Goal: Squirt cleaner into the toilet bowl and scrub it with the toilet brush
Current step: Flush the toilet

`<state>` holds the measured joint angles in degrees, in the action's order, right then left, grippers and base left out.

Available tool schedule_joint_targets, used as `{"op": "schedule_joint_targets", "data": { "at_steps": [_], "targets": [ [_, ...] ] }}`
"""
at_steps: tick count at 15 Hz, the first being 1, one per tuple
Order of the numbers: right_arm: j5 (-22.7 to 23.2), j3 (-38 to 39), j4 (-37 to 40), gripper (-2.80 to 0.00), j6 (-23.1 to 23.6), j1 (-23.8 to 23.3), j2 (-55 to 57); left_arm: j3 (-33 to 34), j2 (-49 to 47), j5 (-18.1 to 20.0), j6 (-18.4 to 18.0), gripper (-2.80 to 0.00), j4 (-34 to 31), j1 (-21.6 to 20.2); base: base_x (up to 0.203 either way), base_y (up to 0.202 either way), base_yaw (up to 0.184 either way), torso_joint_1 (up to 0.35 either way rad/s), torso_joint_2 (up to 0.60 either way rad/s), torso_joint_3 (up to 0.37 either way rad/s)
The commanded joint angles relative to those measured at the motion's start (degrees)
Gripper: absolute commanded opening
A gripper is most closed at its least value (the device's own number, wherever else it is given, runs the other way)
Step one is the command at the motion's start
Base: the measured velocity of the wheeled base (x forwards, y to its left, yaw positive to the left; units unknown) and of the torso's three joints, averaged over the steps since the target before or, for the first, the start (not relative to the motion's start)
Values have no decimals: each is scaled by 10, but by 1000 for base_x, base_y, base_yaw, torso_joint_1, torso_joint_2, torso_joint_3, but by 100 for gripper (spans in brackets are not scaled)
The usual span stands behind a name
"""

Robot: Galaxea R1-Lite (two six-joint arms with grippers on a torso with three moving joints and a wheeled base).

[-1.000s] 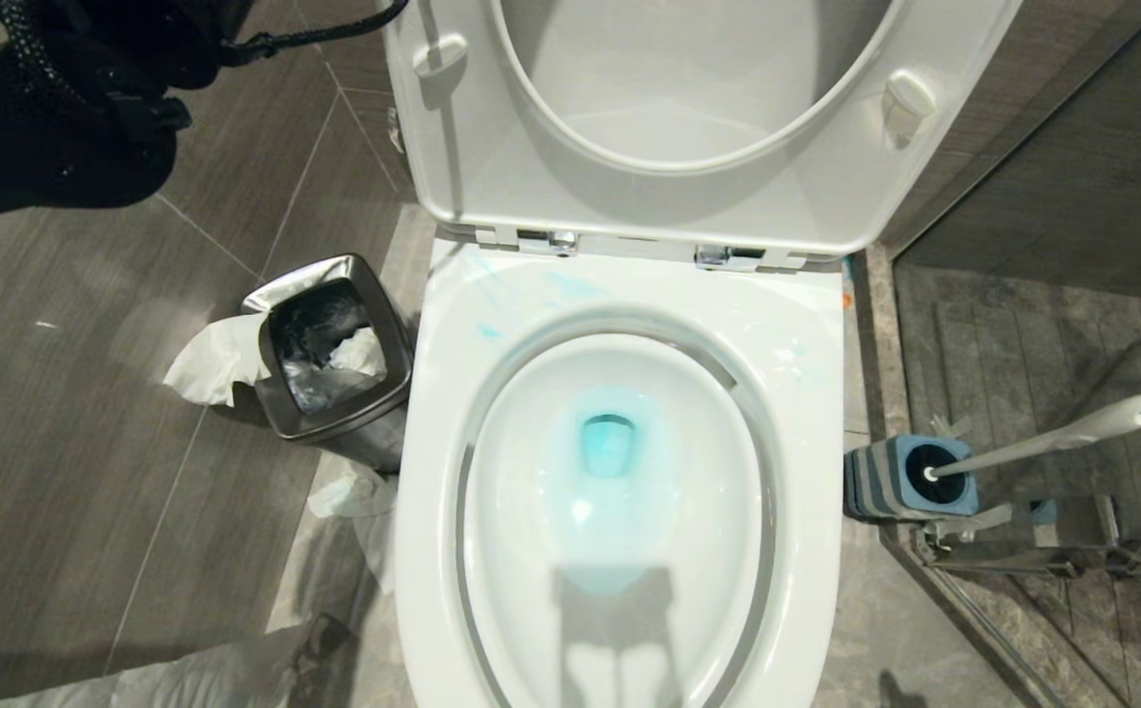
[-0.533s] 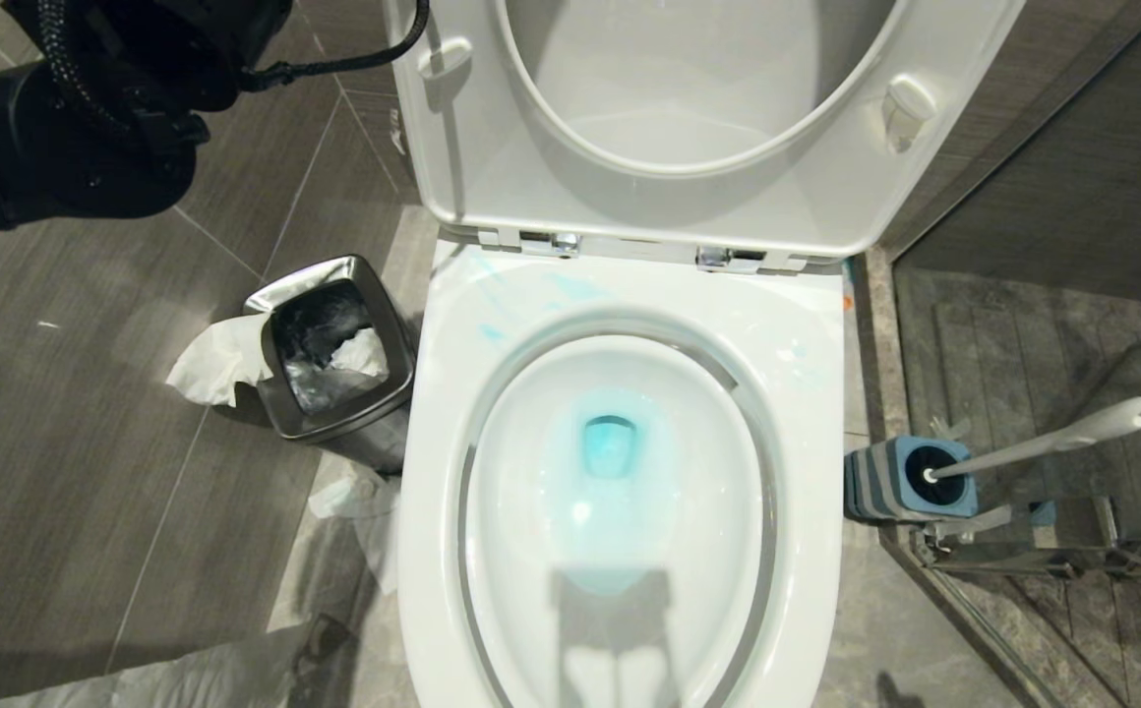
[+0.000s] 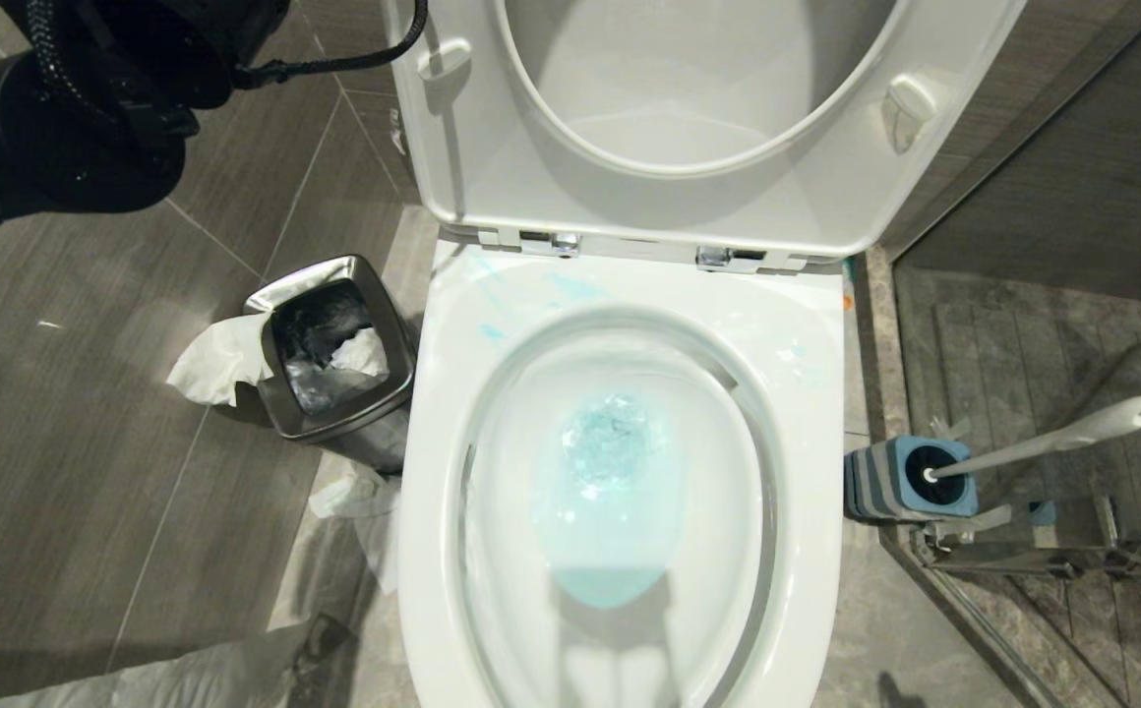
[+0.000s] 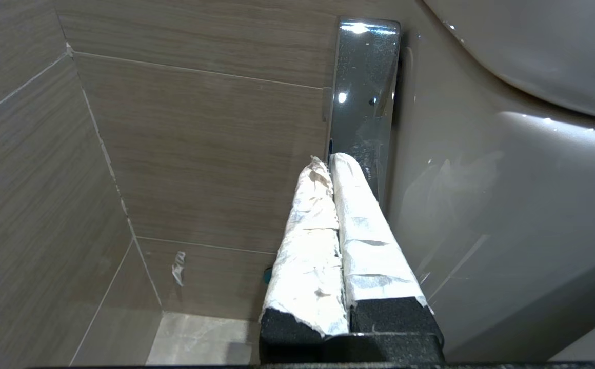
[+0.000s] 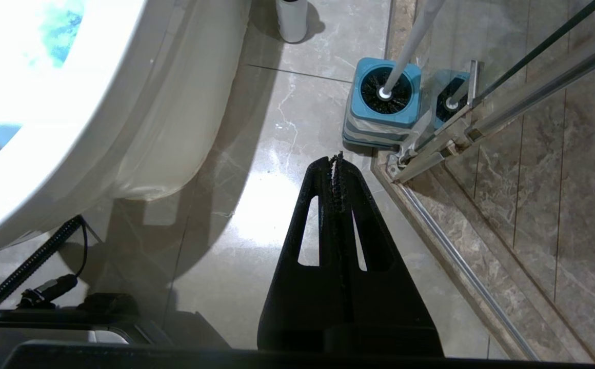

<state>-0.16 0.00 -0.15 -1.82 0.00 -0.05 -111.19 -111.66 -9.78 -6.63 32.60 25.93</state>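
The left gripper (image 4: 331, 161) has its two paper-wrapped fingers (image 4: 310, 225) pressed together with nothing between them; its tips sit right at the lower end of a chrome plate (image 4: 364, 92) on the side of the toilet tank, by the tiled wall (image 4: 184, 143). In the head view only the black left arm (image 3: 59, 108) shows, high at the upper left, well apart from the toilet bowl (image 3: 620, 492) and farther still from the toilet brush (image 3: 1052, 438).

The right gripper (image 5: 337, 163) hangs over the floor (image 5: 256, 205) beside the toilet, its black fingers closed flat against each other and empty. The brush stands near it, just past its tips, and the white porcelain curves away on its other side.

The bowl is open, with seat and lid (image 3: 698, 108) raised. Inside, the cleaner (image 3: 610, 501) tints the water turquoise, with frothy, churning water over the drain and a deeper blue patch toward the near end; faint blue streaks mark the rim by the hinges.

The brush sits head-down in its blue-and-grey holder (image 3: 900, 482) to the right of the toilet, against the glass shower door frame, handle leaning to the right.

Left of the toilet, a steel waste bin (image 3: 334, 349) holds a dark liner and crumpled paper; a white tissue (image 3: 216, 359) hangs over its edge
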Motion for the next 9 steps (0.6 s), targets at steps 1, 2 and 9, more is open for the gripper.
{"op": "schedule_joint_targets", "data": {
  "at_steps": [1, 2, 9],
  "targets": [
    [0, 0, 0, -280, 0, 0, 0, 0, -4, -1, -3, -280, 2, 0, 0, 0, 0, 0, 0, 0],
    [0, 0, 0, -280, 0, 0, 0, 0, -3, 0, -7, -280, 3, 0, 0, 0, 0, 0, 0, 0],
    [0, 0, 0, -280, 0, 0, 0, -1, 7, 0, -10, -280, 4, -1, 0, 0, 0, 0, 0, 0]
  ]
}}
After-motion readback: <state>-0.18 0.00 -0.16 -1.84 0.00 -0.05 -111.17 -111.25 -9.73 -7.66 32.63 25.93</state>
